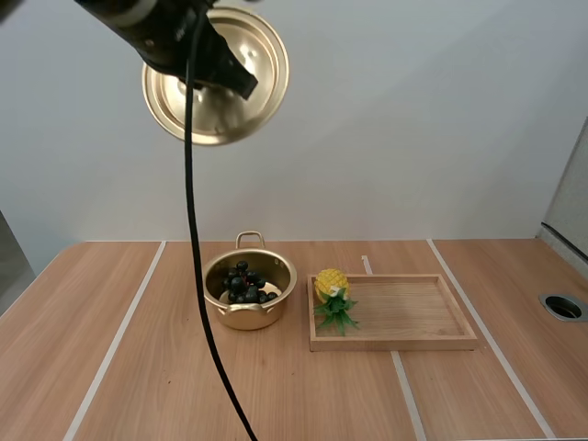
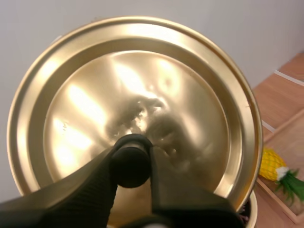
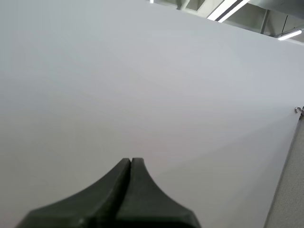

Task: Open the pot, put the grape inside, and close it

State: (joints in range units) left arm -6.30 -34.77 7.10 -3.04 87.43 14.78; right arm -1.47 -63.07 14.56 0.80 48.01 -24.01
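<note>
Both left jaws pinch the lid (image 2: 142,85) aloft.

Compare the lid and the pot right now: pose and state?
1. The lid hangs in the air, tilted on edge, its knob pinched by the left end effector; the pot stands upright on the table.
2. The lid is a shallow disc; the pot is a deep bowl with loop handles, open, with the grapes inside.
Both are shiny gold metal.
</note>
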